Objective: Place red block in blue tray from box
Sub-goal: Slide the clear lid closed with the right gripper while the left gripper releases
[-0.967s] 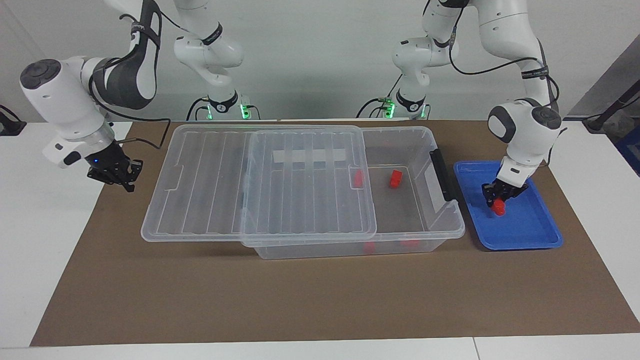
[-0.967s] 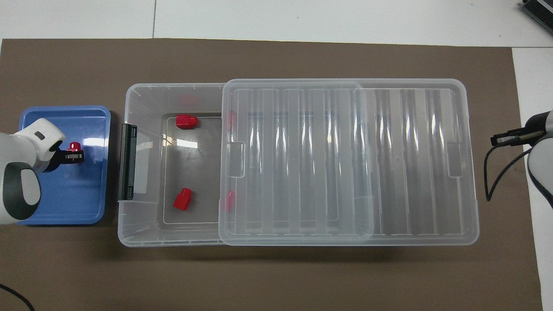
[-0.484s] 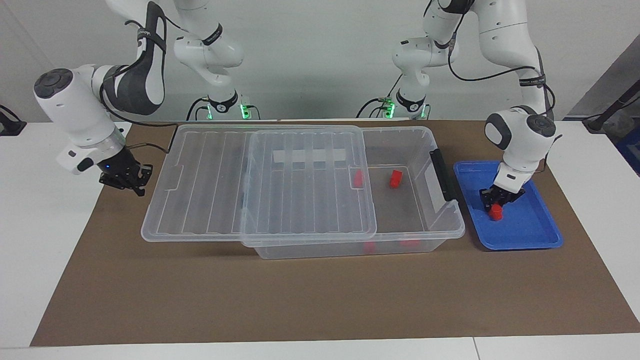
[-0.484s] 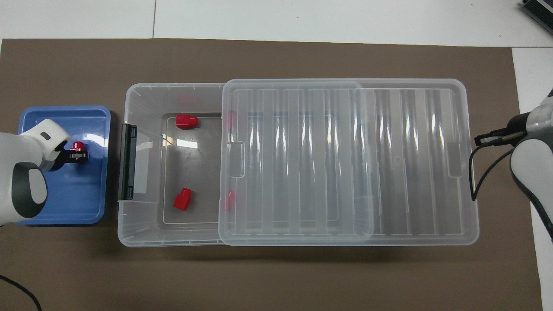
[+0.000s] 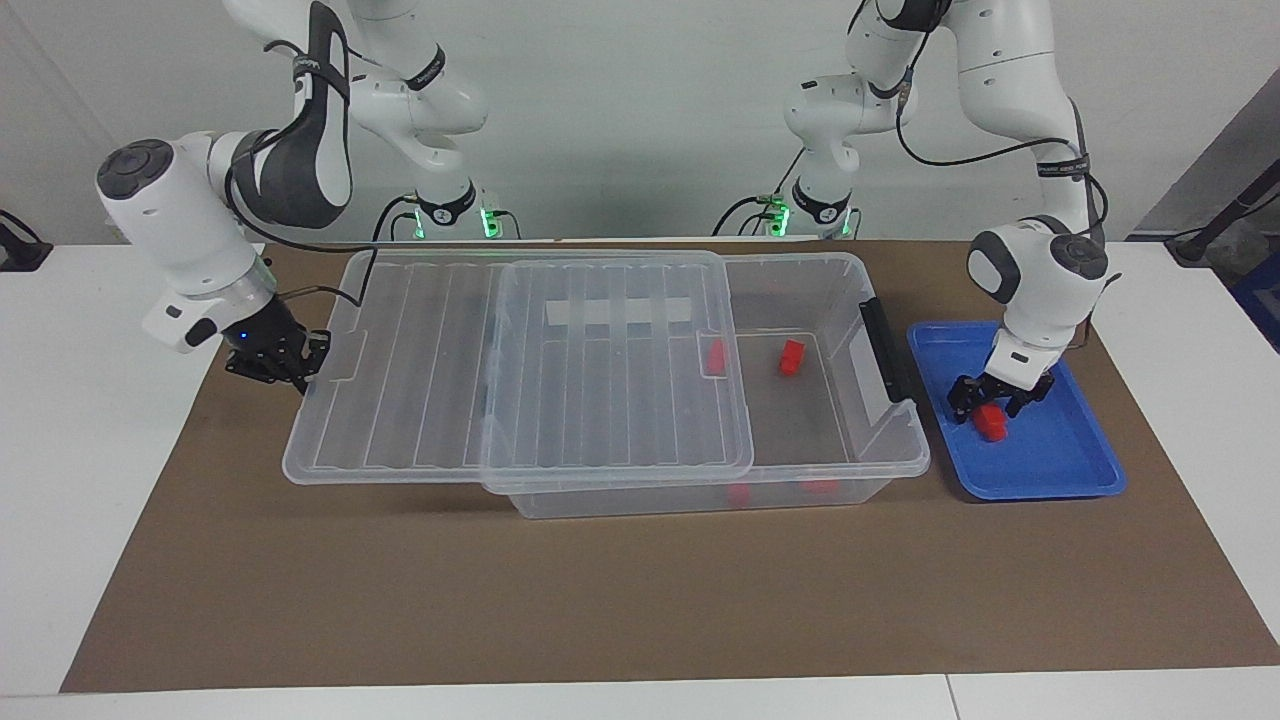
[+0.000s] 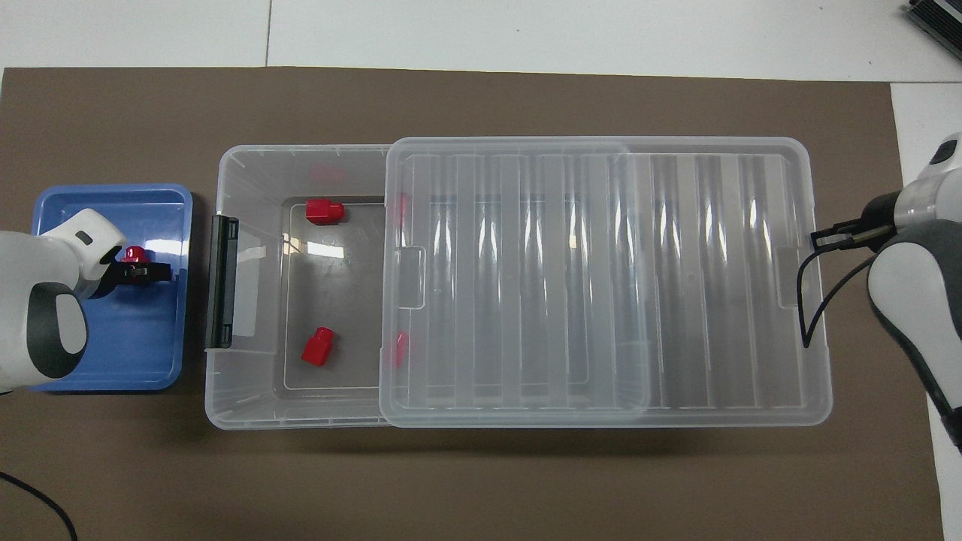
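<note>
A red block [image 5: 992, 427] [image 6: 134, 253] lies on the floor of the blue tray [image 5: 1050, 462] [image 6: 135, 338]. My left gripper [image 5: 989, 405] [image 6: 144, 269] hangs just over it, open, with its fingers spread to either side of the block. The clear box [image 5: 900, 465] [image 6: 225, 406] stands beside the tray, its ribbed lid [image 5: 600, 400] [image 6: 601, 285] slid toward the right arm's end. Two more red blocks [image 5: 791, 357] [image 6: 325, 211] [image 6: 318, 346] lie on the box's uncovered floor. My right gripper [image 5: 283, 366] [image 6: 823, 239] is shut, low at the lid's end rim.
The box has a black handle [image 5: 887, 350] [image 6: 221, 282] on the end next to the tray. A brown mat [image 5: 600, 600] covers the table under everything. White table surface lies around the mat.
My left gripper has opened and let go of the red block, which now rests in the tray. The right gripper has moved in toward the lid's end rim.
</note>
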`<state>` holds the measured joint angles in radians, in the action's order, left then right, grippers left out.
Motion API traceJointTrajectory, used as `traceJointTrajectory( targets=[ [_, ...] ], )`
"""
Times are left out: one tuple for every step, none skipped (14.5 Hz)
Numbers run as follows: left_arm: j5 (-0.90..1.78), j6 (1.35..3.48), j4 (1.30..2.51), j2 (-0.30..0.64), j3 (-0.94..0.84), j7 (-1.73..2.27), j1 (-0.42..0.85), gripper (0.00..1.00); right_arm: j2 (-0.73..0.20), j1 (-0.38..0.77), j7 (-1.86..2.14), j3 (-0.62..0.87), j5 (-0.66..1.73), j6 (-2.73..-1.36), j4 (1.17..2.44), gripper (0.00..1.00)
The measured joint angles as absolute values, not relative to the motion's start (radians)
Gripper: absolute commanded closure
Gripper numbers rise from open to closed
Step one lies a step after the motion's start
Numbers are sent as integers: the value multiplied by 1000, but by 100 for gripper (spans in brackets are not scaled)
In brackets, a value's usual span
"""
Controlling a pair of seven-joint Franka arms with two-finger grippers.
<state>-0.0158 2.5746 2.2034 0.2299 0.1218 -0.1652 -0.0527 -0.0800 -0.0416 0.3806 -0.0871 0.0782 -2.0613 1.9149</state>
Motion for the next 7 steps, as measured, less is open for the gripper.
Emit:
traceJointTrajectory(
  targets=[
    [-16, 2575, 2203, 232, 122, -165, -53, 0, -80, -34, 380, -87, 78, -2062, 1915, 100],
    [-16, 2575, 2203, 233, 121, -165, -53, 0, -80, -25, 377, -87, 79, -2062, 1915, 100],
    [-16, 2575, 2203, 233, 121, -165, -53, 0, -80, -14, 372, -87, 79, -2062, 1915, 100],
    [-16, 2575, 2202, 233, 121, -165, -53, 0, -80, -2, 360, -87, 79, -2062, 1915, 100],
    [-16, 2571, 2200, 233, 119, -165, -53, 0, -80, 12, 344, -87, 79, -2063, 1915, 100],
    [-16, 2551, 2190, 231, 115, -165, -52, 0, -80, 26, 324, -87, 79, -2063, 1915, 100],
    [-16, 2506, 2168, 224, 111, -165, -52, 0, -80, 42, 303, -87, 79, -2063, 1915, 100]
  ],
)
